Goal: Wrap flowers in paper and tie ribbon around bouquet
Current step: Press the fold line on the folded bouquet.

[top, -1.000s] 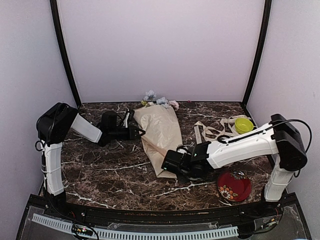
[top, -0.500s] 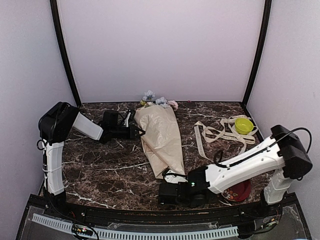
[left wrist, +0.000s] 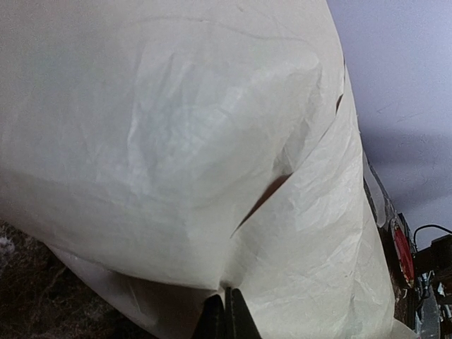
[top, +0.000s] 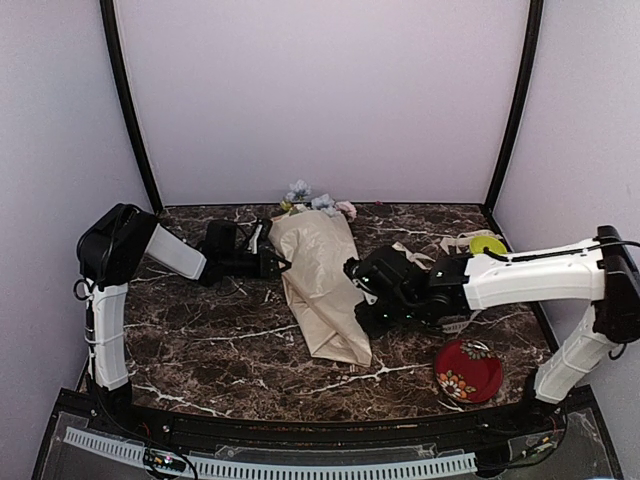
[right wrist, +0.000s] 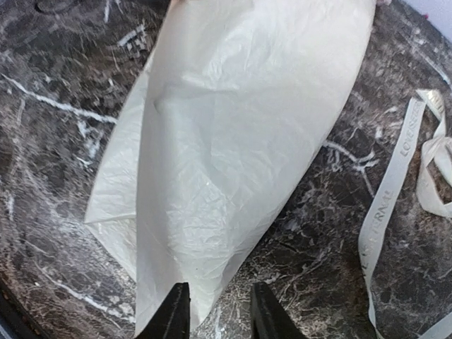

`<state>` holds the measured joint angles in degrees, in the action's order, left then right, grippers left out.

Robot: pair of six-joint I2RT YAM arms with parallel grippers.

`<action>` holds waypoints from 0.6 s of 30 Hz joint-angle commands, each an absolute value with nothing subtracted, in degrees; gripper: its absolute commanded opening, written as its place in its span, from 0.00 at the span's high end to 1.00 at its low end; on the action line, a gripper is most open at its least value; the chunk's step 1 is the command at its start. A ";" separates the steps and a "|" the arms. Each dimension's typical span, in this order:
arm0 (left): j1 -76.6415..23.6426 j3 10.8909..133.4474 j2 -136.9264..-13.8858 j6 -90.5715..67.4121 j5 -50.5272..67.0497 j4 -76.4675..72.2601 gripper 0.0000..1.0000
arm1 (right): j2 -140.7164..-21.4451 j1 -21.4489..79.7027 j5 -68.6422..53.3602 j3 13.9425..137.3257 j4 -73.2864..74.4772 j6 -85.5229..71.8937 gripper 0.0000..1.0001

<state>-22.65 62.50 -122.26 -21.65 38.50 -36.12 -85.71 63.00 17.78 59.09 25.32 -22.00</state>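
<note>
Top external view: bouquet (top: 322,285) lies flat on the dark, white-veined marble surface (top: 220,340). Its long axis runs from upper centre of frame down to just right of lower centre. The wide end points at the back wall, with the flowers (top: 315,203) sticking out right at the surface's back edge; the narrow end points toward the near edge. The paper (right wrist: 240,141) is cream, crinkled and slightly glossy, folded into a cone with overlapping flaps and a peach underside showing in a slit.

Left hand (top: 275,263) is at the cone's upper left edge. In the left wrist view its fingers (left wrist: 227,318) are fully together, pinching the paper's edge. Right hand (right wrist: 215,318) sits at the cone's right side near the narrow end, part open, nothing between its fingers.

There is open marble at left and lower left. The right side is crowded: the flat cream printed ribbon (right wrist: 395,176) in loose loops, a lime-green round bowl (top: 488,243) at the right edge, and a red patterned plate (top: 468,372) at lower right.
</note>
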 commanded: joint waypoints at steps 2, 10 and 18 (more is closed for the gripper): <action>-22.05 63.30 -122.43 -20.23 38.96 -33.32 1.00 | -97.00 62.09 14.35 62.68 24.42 -20.68 0.79; -21.93 64.56 -122.11 -19.86 39.07 -32.28 1.00 | -105.05 65.46 11.56 63.03 19.06 -19.83 0.87; -22.30 65.04 -120.53 -24.83 43.26 -33.79 0.53 | -107.33 67.18 14.19 62.06 20.16 -21.38 0.87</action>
